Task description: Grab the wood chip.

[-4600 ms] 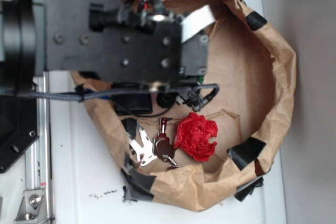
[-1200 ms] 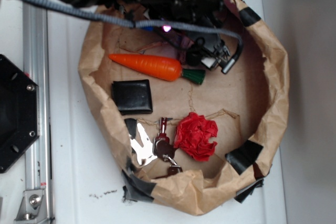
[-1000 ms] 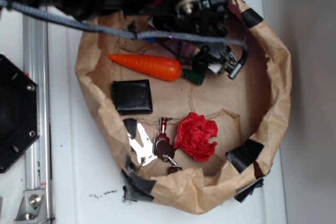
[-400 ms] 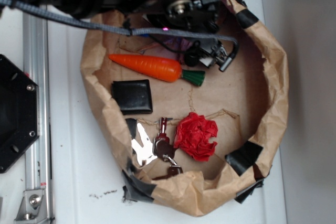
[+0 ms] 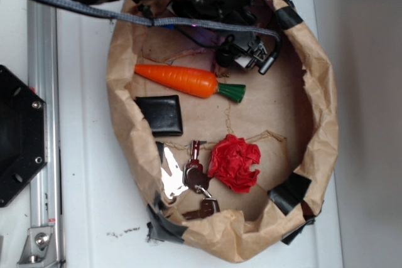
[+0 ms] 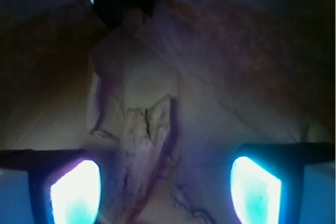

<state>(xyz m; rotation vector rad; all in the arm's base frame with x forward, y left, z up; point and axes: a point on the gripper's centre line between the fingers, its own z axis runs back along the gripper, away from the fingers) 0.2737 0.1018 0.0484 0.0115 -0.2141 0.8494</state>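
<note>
Wood chip (image 6: 142,156) lies on the brown paper (image 6: 220,124) between the two glowing fingers (image 6: 76,192), nearer the left one. The gripper (image 6: 165,190) is released; I think it should shift slightly left, go lower, then close across the narrow width.

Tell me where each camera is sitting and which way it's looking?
Exterior: high above, looking straight down into the paper bag holding a carrot, wallet, keys and red paper ball; the arm fills the top.
Wrist: on the hand, facing the wood chip between two glowing fingers.
Shared: both show the brown paper; the chip appears only in the wrist view.
</note>
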